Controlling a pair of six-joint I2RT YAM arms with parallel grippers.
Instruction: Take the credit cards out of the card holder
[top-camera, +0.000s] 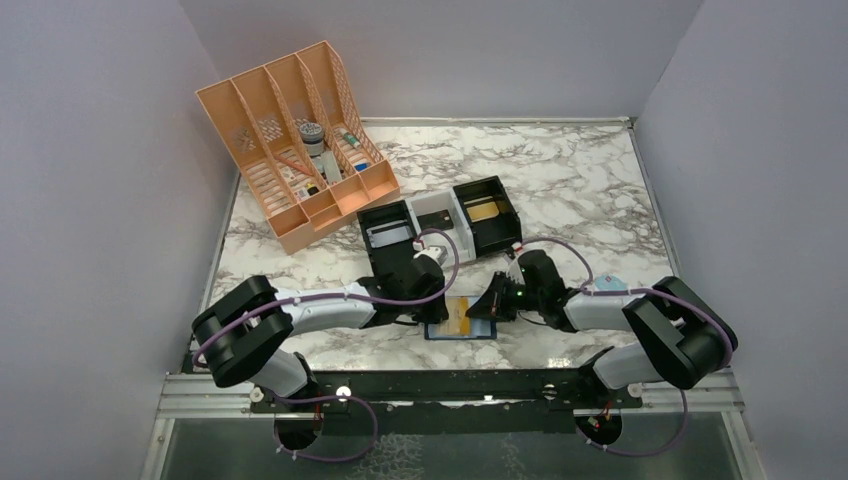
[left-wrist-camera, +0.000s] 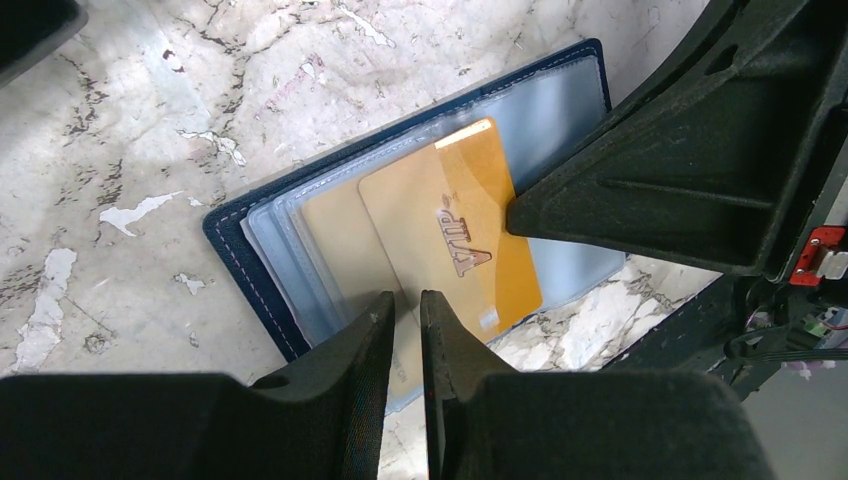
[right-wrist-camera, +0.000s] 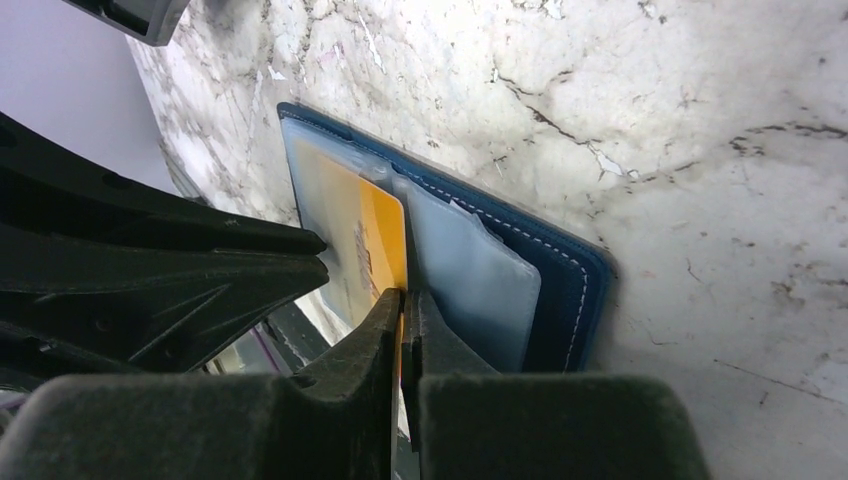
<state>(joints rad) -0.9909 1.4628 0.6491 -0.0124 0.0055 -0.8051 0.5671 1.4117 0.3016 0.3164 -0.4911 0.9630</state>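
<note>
The card holder lies open on the marble near the front edge, navy with clear blue-grey sleeves. A gold credit card marked VIP sticks partway out of a sleeve. My right gripper is shut on that card's edge, coming in from the right. My left gripper is over the holder's left part. Its jaws stand a narrow gap apart with nothing between them, and their tips are over a sleeve holding a paler tan card.
An orange slotted file rack stands at the back left. Black and white box trays sit just behind the grippers, and one holds a tan card. Grey walls close in both sides.
</note>
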